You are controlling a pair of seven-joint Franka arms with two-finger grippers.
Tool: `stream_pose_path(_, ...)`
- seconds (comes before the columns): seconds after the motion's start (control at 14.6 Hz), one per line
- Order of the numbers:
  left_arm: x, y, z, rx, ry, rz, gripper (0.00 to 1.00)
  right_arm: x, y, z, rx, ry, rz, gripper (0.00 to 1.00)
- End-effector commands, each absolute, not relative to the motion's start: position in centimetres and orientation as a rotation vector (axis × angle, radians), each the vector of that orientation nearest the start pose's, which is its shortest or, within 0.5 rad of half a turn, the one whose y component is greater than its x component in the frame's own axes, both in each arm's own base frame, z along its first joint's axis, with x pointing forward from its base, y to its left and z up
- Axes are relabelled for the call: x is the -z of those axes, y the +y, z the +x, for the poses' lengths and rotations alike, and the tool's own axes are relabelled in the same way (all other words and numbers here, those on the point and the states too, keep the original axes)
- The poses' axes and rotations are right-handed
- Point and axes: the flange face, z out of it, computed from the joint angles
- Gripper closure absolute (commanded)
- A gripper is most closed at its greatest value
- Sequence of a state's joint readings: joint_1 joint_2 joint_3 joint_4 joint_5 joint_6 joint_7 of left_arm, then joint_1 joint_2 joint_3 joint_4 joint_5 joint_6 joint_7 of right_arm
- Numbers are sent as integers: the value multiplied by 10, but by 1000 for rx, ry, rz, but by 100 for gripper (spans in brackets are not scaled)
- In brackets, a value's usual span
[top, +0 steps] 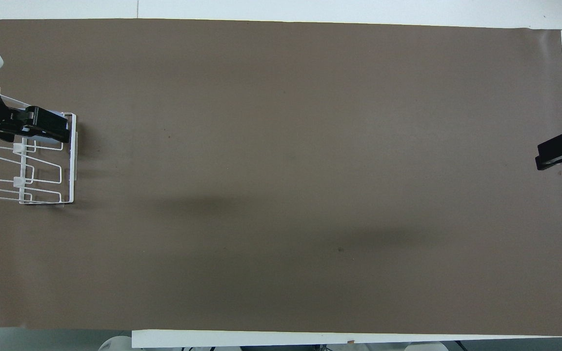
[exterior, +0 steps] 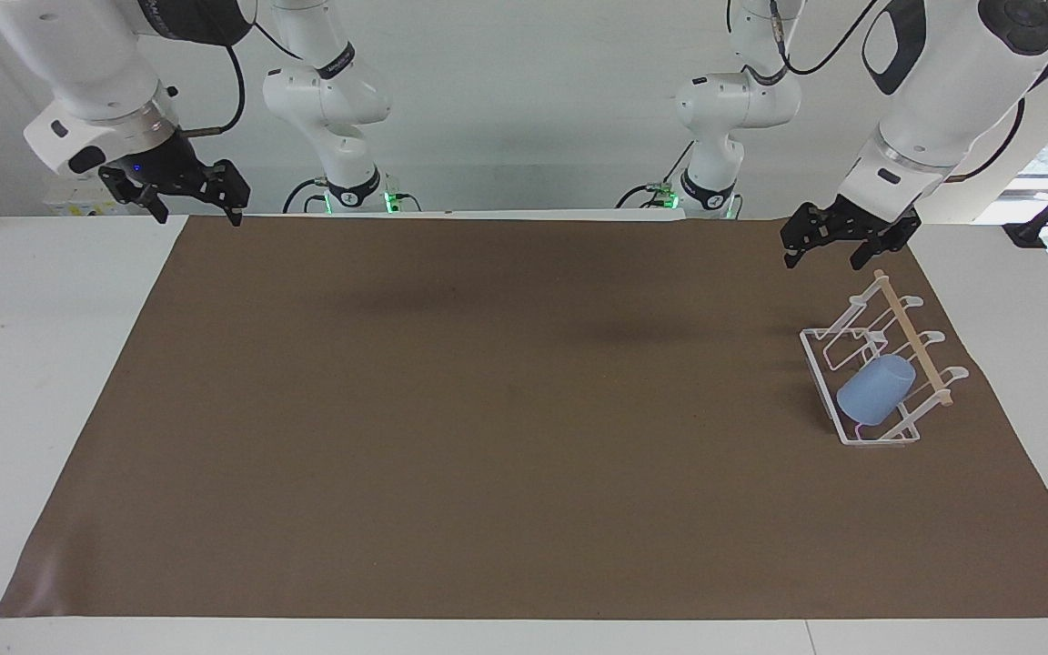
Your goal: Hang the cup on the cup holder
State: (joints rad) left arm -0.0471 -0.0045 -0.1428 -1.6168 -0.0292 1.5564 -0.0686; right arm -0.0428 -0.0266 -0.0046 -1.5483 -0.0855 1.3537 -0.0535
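Observation:
The light-blue cup (exterior: 876, 389) sits tilted on a prong of the white wire cup holder (exterior: 913, 343), at the holder's end farther from the robots. The holder stands on the brown mat at the left arm's end of the table. My left gripper (exterior: 821, 263) is open and empty, up in the air above the holder and clear of it. In the overhead view the left gripper (top: 49, 127) covers the cup over the holder (top: 42, 180). My right gripper (exterior: 199, 218) is open and empty and waits over the mat's edge at the right arm's end; it also shows in the overhead view (top: 554, 153).
A brown mat (exterior: 488, 409) covers most of the white table (exterior: 33, 364). The two arm bases stand at the robots' edge of the table.

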Motion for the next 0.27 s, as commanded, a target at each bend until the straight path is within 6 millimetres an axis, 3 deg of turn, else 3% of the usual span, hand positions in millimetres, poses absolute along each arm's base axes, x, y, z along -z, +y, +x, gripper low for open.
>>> stream_pose_path(0.0,-609,-106,542,-111,187,-3153,0,-632,-35,514,-277,18,-3185,1)
stream_pose_path(0.21,-608,-106,541,-116,187,-3150,0,-632,-35,514,-277,18,-3186,1)
